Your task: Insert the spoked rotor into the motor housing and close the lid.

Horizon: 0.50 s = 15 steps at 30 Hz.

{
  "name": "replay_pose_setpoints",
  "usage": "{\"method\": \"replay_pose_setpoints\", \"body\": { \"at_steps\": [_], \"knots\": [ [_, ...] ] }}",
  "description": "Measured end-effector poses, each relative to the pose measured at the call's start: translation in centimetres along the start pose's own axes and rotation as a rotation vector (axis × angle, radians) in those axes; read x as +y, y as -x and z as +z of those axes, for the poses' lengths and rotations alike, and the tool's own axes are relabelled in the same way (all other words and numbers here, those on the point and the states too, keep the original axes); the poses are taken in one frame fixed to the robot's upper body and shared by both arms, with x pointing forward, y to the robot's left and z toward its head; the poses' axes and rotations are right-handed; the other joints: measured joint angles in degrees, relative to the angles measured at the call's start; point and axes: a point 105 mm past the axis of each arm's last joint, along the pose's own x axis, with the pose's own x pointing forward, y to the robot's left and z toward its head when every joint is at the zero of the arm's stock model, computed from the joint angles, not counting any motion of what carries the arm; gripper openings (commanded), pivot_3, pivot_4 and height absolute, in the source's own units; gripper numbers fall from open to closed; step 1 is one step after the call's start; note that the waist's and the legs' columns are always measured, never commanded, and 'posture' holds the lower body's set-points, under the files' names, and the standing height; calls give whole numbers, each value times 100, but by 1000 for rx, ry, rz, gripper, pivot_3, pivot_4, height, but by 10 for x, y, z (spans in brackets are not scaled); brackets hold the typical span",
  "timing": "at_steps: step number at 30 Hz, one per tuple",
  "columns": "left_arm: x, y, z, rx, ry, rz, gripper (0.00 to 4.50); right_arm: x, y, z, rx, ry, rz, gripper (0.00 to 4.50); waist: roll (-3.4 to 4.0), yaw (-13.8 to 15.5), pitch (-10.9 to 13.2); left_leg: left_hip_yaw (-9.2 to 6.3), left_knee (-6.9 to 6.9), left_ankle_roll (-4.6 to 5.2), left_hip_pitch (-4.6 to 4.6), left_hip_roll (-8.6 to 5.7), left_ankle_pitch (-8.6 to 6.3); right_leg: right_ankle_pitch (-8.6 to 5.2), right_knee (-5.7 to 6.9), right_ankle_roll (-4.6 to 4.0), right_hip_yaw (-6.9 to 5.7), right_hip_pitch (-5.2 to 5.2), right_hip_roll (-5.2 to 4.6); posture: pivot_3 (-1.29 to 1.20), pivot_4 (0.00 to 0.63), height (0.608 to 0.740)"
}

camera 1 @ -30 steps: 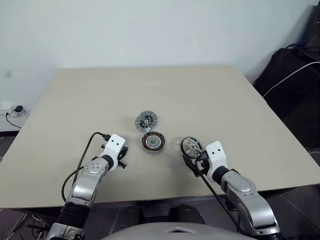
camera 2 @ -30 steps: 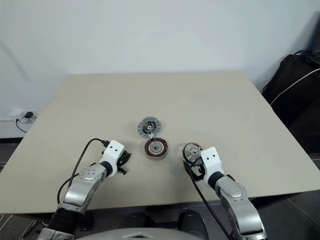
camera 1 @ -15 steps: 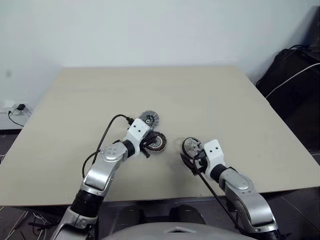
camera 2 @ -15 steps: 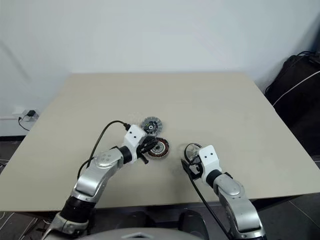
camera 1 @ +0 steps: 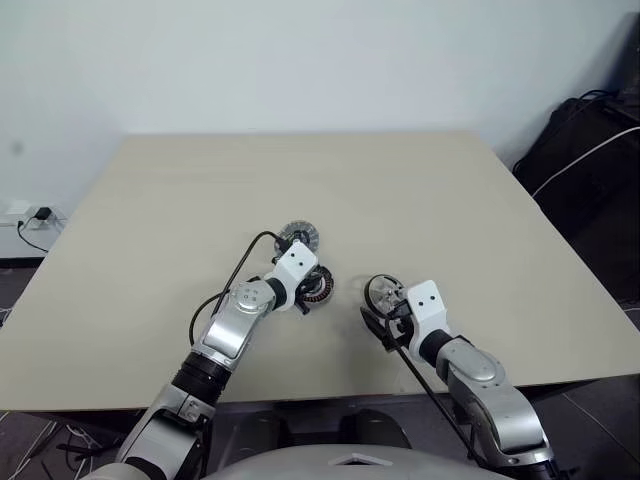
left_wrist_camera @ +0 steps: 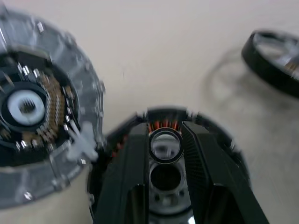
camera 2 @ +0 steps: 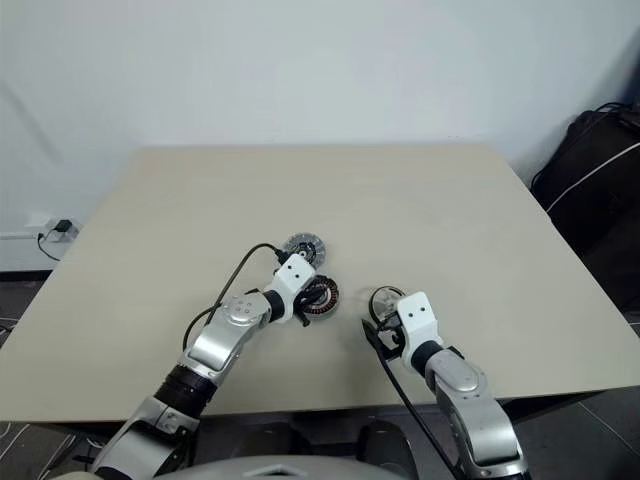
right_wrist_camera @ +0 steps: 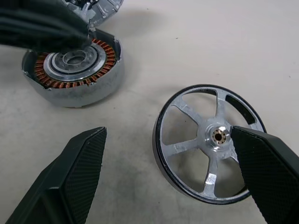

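The motor housing (right_wrist_camera: 74,70), a grey cup ringed with copper windings, sits at the middle of the table. My left gripper (left_wrist_camera: 165,145) hovers just over it, shut on a small dark washer ring (left_wrist_camera: 165,158). The lid (left_wrist_camera: 32,116), a silvery disc with a pale centre, lies touching the housing on its far side. The spoked rotor (right_wrist_camera: 210,140) lies flat to the right of the housing. My right gripper (right_wrist_camera: 168,140) is open low over the table, with one finger (right_wrist_camera: 70,177) on each side of the rotor and no grip on it.
The beige table (camera 1: 300,170) stretches far beyond the parts. A black bag (camera 1: 590,170) with a white cable stands off the table's right edge. A plug and cable (camera 1: 30,220) are on the wall at the left.
My left arm has swung right and forward from the table's left side until its gripper sits over the housing. The right arm and the three parts have stayed put.
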Motion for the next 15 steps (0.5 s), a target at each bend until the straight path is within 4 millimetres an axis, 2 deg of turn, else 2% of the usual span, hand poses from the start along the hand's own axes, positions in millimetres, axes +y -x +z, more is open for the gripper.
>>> {"method": "replay_pose_setpoints", "body": {
  "at_steps": [5,7,10,13,15],
  "knots": [
    [-3,-3,-9,23,20,-2,671,0,0,-1,3,-2,-4,4500,0,1,0,-2,9,4,0,0,-2,1,0,2,-1,-6,-2,0,0,740],
    [-4,-4,-8,18,24,-3,1438,0,0,-1,2,-1,-4,4500,0,1,0,-4,13,6,0,0,-4,1,0,2,-1,-8,-2,0,0,740],
    [-2,-4,-5,-1,32,14,2341,-1,0,0,1,0,-4,4500,0,1,0,-6,19,9,0,0,-6,2,1,3,-1,-6,-3,0,0,740],
    [1,-3,0,-26,38,34,2341,-1,0,0,-1,2,-2,4500,0,1,0,-7,26,13,-1,0,-8,3,1,4,-2,-4,-3,0,0,740],
    [4,0,8,-60,40,52,1911,-1,0,1,-1,3,0,4500,0,1,0,-7,29,17,-4,0,-11,4,1,6,-1,-5,-4,0,0,740]
  ]
}}
